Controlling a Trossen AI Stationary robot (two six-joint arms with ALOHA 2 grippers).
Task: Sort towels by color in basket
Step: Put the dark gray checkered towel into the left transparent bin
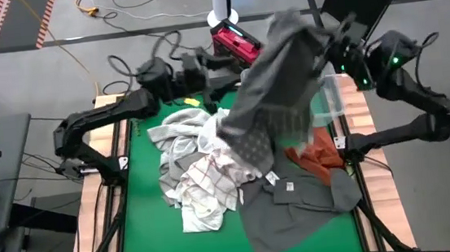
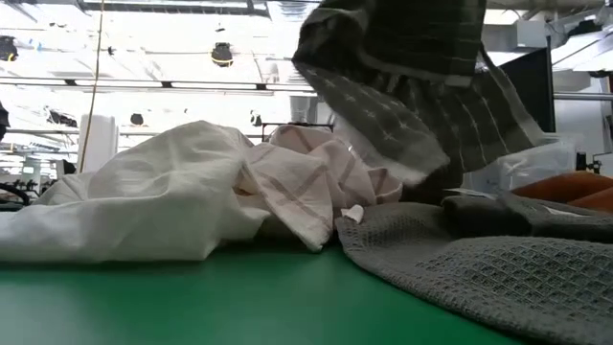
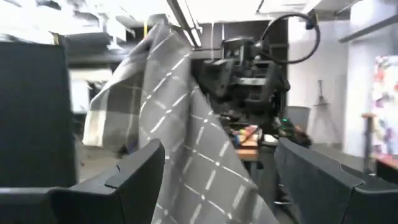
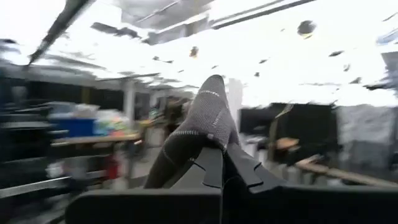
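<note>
A dark grey towel (image 1: 273, 73) with thin pale check lines is held high over the far right of the desk (image 1: 145, 190), pinched at its top edge in the closed right end effector (image 4: 219, 155). The left end effector (image 3: 217, 171) is raised near the hanging cloth with its fingers spread wide and nothing between them; in the left wrist view the towel hangs just ahead of the gap.

The step in hand is judged to be the carrying of this towel to its place in the clear basket (image 1: 333, 100) at the far right edge. It would be done well if the cloth were lifted fully clear of the pile (image 1: 200, 165) before being swung, so that nothing below is dragged along. If the left end effector is to help, a free lower edge should be taken and the fingers closed on a single layer. The towel should be let go only once most of it hangs within the basket's walls.

On the green desk the white and red-check towels lie heaped at the centre, a grey waffle towel (image 2: 488, 278) is spread at the near right, and a rust-orange towel (image 1: 317, 155) lies beside it. Beyond the desk, cables on the floor and bright ceiling lights are seen.
</note>
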